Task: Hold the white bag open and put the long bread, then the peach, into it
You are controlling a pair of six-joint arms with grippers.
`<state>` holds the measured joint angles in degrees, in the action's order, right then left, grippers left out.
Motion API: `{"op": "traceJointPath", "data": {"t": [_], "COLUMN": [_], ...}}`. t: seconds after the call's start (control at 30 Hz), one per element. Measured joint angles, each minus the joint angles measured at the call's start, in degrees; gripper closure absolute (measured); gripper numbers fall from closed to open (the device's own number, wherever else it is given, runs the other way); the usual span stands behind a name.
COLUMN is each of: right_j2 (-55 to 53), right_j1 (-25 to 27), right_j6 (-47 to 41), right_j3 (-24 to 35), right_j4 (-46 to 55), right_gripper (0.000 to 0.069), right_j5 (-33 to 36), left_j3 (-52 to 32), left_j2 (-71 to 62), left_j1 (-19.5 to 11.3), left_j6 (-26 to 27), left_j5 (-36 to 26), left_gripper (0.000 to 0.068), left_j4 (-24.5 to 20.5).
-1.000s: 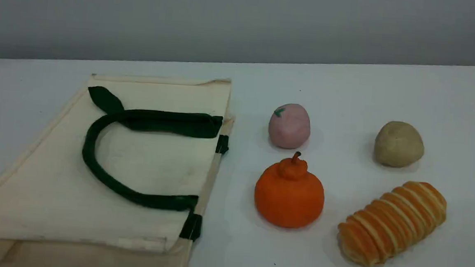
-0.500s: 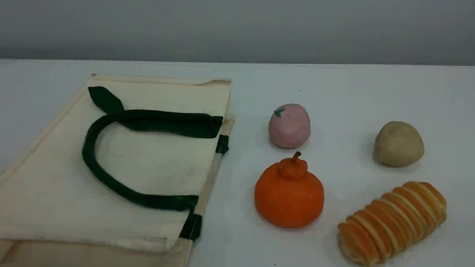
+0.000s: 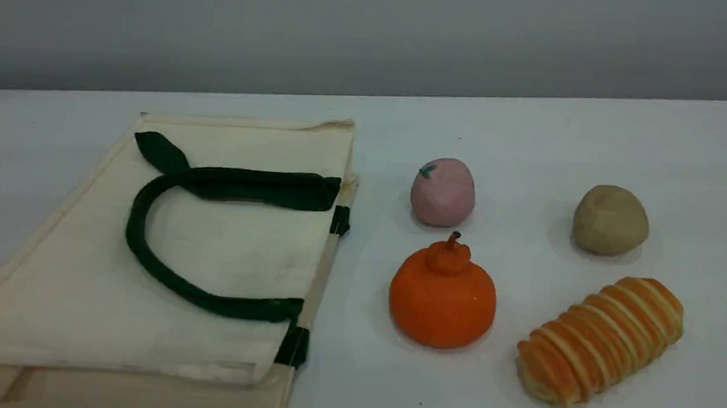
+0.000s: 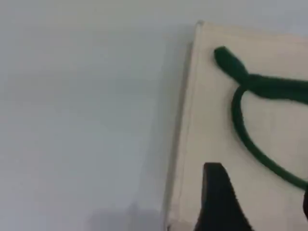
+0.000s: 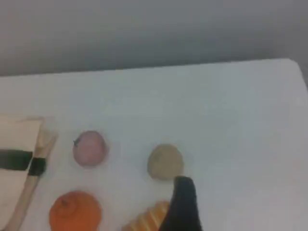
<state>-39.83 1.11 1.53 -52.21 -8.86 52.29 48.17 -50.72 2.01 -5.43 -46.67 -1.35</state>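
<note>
The white bag (image 3: 222, 246) lies flat and closed on the left of the table, its green strap handle (image 3: 137, 240) looped on top and its rim toward the foods. The long bread (image 3: 601, 339) lies at the front right. The peach (image 3: 443, 192) sits just right of the bag's rim. Neither arm shows in the scene view. My left gripper (image 4: 262, 204) hovers open over the bag (image 4: 211, 125) near its handle (image 4: 240, 130). One dark fingertip (image 5: 183, 202) of the right gripper hangs above the bread (image 5: 147, 220), with the peach (image 5: 89, 148) to its left; it holds nothing.
An orange fruit with a stem knob (image 3: 443, 300) stands between the bag's rim and the bread, in front of the peach. A round beige lump (image 3: 610, 220) sits behind the bread. The white table's far edge (image 3: 534, 98) meets a grey wall.
</note>
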Motion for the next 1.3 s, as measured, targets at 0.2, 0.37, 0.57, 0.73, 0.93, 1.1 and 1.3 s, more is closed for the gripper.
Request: {"op": "traceJointPath", "data": {"t": [0.2, 0.37, 0.57, 0.73, 0.93, 1.1, 1.3], "right_j2": [-11.99, -20.33, -26.69, -29.77, -32.15, -32.91, -32.96], "right_j1": [0.0, 0.0, 0.0, 0.0, 0.0, 0.0, 0.0], "right_j6": [0.12, 0.25, 0.25, 0.25, 0.25, 0.25, 0.19], "right_j3": [-4.3, -6.06, -6.64, -6.64, -6.64, -6.64, -6.64], "right_j4": [0.0, 0.0, 0.0, 0.0, 0.0, 0.0, 0.0], "right_gripper": [0.0139, 0.0139, 0.0139, 0.0139, 0.0139, 0.0139, 0.0139], "right_j5": [-0.08, -1.54, -4.17, -5.65, -7.31, -8.04, -8.55], "left_j3": [3.88, 7.26, 11.05, 12.04, 12.04, 12.04, 12.38], "left_j2": [-13.75, -23.89, -32.93, -38.7, -44.74, -49.51, -53.73], "left_j1": [-0.08, -0.08, -0.08, -0.08, -0.08, -0.08, 2.46], "left_j6": [0.45, 0.45, 0.45, 0.45, 0.4, 0.4, 0.44], "left_j5": [0.3, 1.34, 4.08, 5.88, 9.47, 11.36, 13.55], "left_gripper": [0.0304, 0.0304, 0.0304, 0.0304, 0.0304, 0.0304, 0.0304], "left_j4": [-0.31, -0.31, -0.24, 0.07, 2.34, 5.07, 5.05]}}
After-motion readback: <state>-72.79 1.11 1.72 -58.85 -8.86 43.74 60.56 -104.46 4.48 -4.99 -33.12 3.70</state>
